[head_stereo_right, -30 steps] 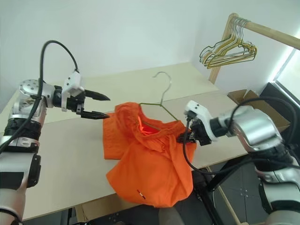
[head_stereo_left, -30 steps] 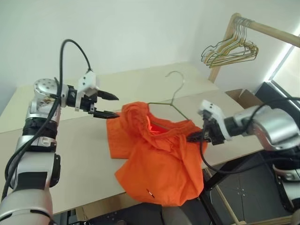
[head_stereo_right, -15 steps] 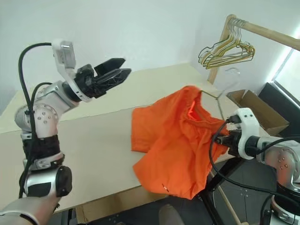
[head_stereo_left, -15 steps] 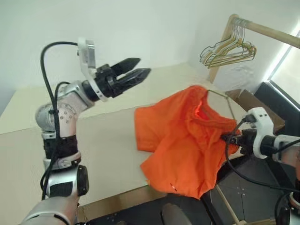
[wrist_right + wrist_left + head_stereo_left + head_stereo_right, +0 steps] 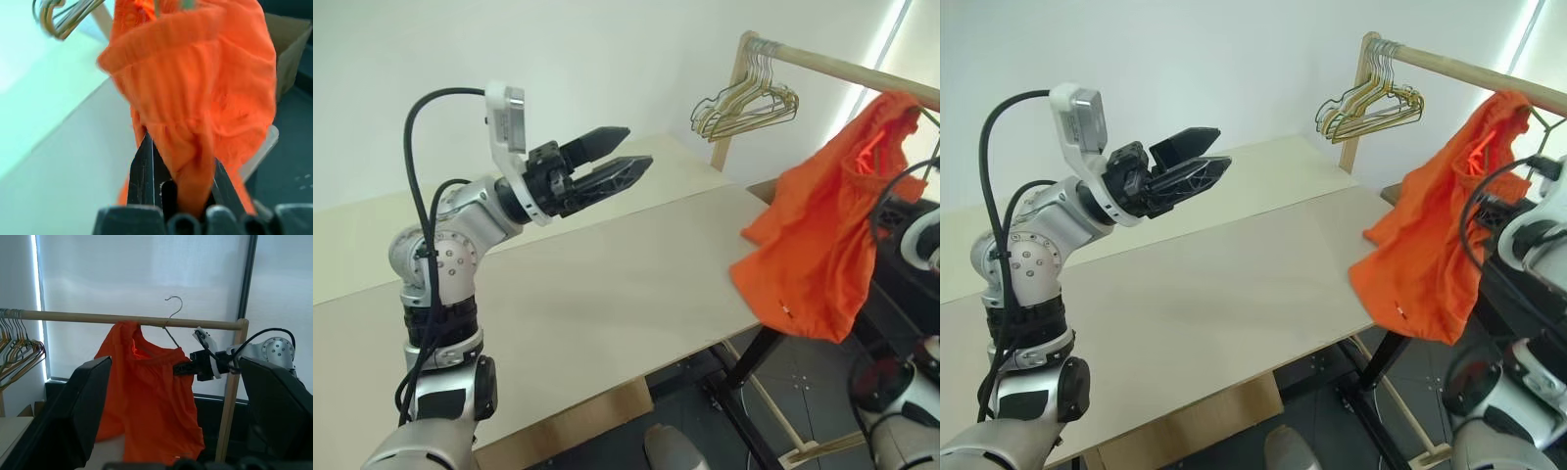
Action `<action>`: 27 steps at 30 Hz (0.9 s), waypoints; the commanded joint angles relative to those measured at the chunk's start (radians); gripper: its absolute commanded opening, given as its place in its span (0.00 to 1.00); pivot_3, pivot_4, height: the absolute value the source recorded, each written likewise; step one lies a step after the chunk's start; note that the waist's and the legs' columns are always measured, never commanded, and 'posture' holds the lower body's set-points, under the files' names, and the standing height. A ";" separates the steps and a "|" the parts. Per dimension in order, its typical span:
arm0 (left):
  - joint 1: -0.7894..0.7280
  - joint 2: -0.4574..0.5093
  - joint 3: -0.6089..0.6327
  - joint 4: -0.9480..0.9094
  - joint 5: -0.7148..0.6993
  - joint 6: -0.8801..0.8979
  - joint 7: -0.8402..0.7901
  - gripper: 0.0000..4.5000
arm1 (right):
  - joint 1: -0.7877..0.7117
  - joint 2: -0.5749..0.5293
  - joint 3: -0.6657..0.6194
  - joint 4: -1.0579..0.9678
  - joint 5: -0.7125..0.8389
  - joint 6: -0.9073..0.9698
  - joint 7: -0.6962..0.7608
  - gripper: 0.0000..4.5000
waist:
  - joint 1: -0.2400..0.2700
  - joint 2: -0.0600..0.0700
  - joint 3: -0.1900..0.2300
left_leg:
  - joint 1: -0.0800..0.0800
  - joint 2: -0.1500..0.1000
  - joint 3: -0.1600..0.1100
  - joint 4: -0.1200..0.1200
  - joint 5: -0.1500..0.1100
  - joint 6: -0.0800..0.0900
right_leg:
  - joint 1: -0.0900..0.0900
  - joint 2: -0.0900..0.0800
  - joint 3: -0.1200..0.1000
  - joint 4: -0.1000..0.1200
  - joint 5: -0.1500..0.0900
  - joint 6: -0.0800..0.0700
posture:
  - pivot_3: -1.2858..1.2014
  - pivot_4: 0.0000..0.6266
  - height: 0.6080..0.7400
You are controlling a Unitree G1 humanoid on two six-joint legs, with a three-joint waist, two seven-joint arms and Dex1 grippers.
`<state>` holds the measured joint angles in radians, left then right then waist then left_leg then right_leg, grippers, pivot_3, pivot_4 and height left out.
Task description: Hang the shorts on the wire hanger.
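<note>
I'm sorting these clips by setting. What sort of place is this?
Probably an indoor test or laundry corner: a wooden garment rail carrying a bunch of wire hangers, a plain pale table, and a blind-covered window behind.

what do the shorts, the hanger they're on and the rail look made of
Shorts: soft, thin orange fabric, matte; it drapes in loose folds and the waistband is gathered. Hanger: thin bare metal wire, olive-green, bent into a silvery curved hook, not yet on the rail. Rail: pale round wooden dowel on a light wooden post, probably unfinished, with no gloss visible.
</note>
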<state>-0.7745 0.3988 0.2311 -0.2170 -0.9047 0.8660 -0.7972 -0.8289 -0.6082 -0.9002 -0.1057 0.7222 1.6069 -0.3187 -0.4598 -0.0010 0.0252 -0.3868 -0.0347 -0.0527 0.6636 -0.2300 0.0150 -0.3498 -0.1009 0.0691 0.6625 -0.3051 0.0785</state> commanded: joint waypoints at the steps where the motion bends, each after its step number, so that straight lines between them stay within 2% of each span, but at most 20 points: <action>1: -0.008 0.023 0.002 -0.009 -0.013 -0.026 -0.002 1.00 | -0.096 -0.016 -0.105 0.073 0.019 0.008 -0.139 0.00 | 0.009 0.000 0.000 | 0.000 0.000 0.000 0.000 0.000 0.000 | 0.000 0.000 0.000 0.000 0.000 0.000 | 0.34 0.00 1.00; 9: 0.000 0.043 -0.009 -0.022 -0.028 -0.027 0.000 1.00 | -0.252 0.059 -0.288 0.119 0.007 0.008 -0.362 0.00 | 0.009 0.000 0.000 | -0.001 0.000 0.001 0.000 0.000 0.001 | 0.000 0.000 0.000 -0.001 0.000 0.000 | 0.34 0.00 1.00; 15: -0.002 0.051 -0.018 -0.018 -0.023 -0.030 -0.007 1.00 | -0.354 0.064 -0.425 0.150 -0.111 0.008 -0.467 0.00 | 0.011 0.000 0.000 | -0.001 0.000 0.002 0.000 0.000 0.001 | 0.000 0.000 0.001 -0.001 0.000 0.000 | 0.34 0.00 1.00; 20: -0.001 0.060 -0.022 -0.018 -0.024 -0.028 -0.014 1.00 | -0.333 0.078 -0.375 0.120 -0.185 0.008 -0.478 0.00 | 0.011 0.000 0.000 | -0.001 0.000 0.002 0.000 0.000 0.001 | 0.000 0.000 0.001 -0.003 0.000 0.000 | 0.34 0.00 1.00; 21: -0.001 0.062 -0.023 -0.018 -0.024 -0.028 -0.015 1.00 | -0.331 0.086 -0.369 0.113 -0.189 0.008 -0.476 0.12 | 0.011 0.000 0.000 | -0.001 0.000 0.002 0.000 0.000 0.001 | 0.000 0.000 0.001 -0.003 0.000 0.000 | 0.34 0.00 1.00; 22: 0.000 0.065 -0.024 -0.019 -0.024 -0.028 -0.017 1.00 | -0.334 0.099 -0.370 0.104 -0.196 0.008 -0.481 0.15 | 0.010 0.000 0.000 | -0.001 0.000 0.002 0.000 0.000 0.001 | 0.000 0.000 0.001 -0.003 0.000 0.000 | 0.34 0.00 1.00; 27: 0.000 0.075 -0.028 -0.016 -0.020 -0.030 -0.022 1.00 | -0.322 0.145 -0.325 0.032 -0.251 0.008 -0.479 0.53 | 0.008 0.001 0.000 | 0.000 0.000 0.002 -0.001 0.000 0.001 | 0.000 0.001 0.001 -0.002 0.000 0.000 | 0.35 0.00 1.00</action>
<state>-0.7692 0.4599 0.1957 -0.2194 -0.9101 0.8536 -0.8134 -1.1445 -0.4599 -1.2700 -0.0168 0.4823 1.6066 -0.8080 -0.4519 -0.0002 0.0253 -0.3869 -0.0341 -0.0510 0.6627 -0.2299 0.0157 -0.3499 -0.1002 0.0703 0.6607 -0.3052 0.0786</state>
